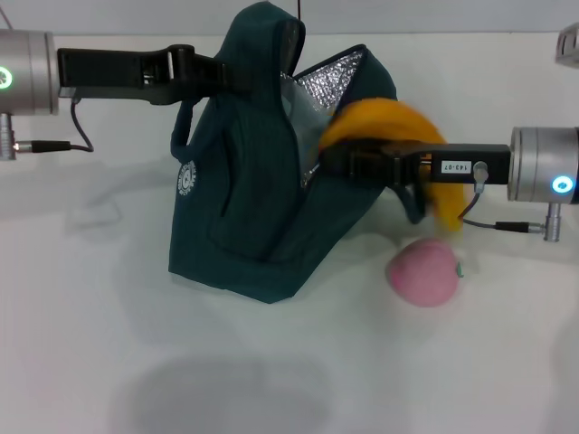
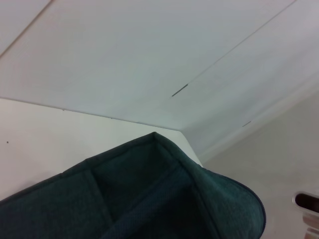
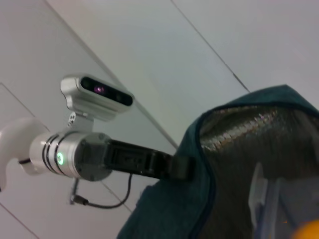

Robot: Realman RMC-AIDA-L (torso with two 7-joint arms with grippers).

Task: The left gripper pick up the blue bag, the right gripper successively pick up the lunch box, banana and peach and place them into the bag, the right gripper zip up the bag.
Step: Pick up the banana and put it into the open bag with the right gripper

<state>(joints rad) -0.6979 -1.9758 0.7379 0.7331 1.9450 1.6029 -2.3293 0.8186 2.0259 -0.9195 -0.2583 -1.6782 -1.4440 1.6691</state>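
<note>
Hanging at the bag mouth, banana (image 1: 398, 127) is against the right gripper (image 1: 339, 161), curved over the open top w/ its lower end drooping outside near the right arm. Blue bag (image 1: 244, 217) stands on the white worktop (image 1: 90, 344), mouth open, silver foil lining (image 1: 330, 81) showing; one top edge is pulled up to a peak. Left gripper (image 1: 222, 72) is closed on that raised edge, arm coming in level from the left. Right wrist view shows a clear box edge, prob the lunch box (image 3: 271, 204), down inside the lining, plus the left arm at the bag rim. Peach (image 1: 422, 270) lies on the worktop just beside the bag's right side, below the right arm, not touching the bag.
</note>
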